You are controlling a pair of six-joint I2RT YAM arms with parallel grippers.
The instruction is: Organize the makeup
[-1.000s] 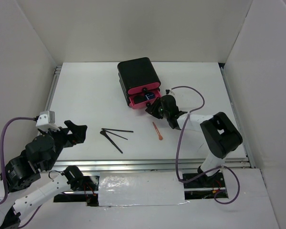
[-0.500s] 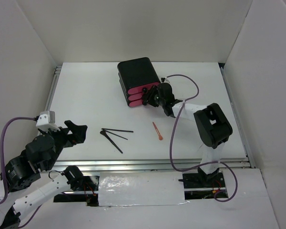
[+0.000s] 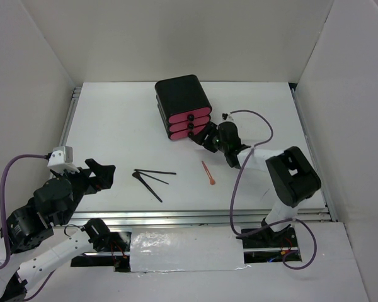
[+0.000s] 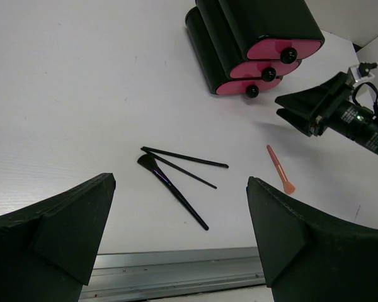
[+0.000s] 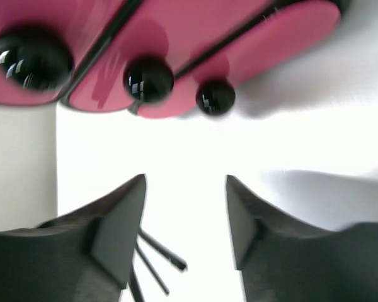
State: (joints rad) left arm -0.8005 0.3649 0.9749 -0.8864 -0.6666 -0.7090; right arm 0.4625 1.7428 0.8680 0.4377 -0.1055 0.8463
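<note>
**Item 1.** Black chest (image 3: 181, 100), at the far centre of the white desk (image 3: 113, 126). It has three stacked pink drawers, each with a round black knob. All three are pushed in flush.

**Item 2.** Thin black brushes (image 3: 152, 178), three by count. They lie loose on the desk toward the front edge, left of centre and well apart from the chest.
- The longest lies roughly level across the overhead view.
- A shorter one angles just below it.
- The third has a flared bristle head at its left end and slants toward the near edge.
- Their left ends converge; whether they actually touch there cannot be told.

**Item 3.** Orange-pink stick (image 3: 208, 172), one. It lies flat on the desk, right of the brushes and apart from them, between the chest and the front edge. Its wider end is the nearer one.

**Item 4.** Right gripper (image 5: 186, 182). It sits low over the desk just in front of the drawer fronts, pointed at the knobs and short of touching them. The jaws are spread, with only bare desk between them.

**Item 5.** Left gripper (image 3: 102, 173). It is held above the desk near the left front corner, aimed across at the brushes and well apart from them. The jaws are spread wide and hold nothing.
</note>
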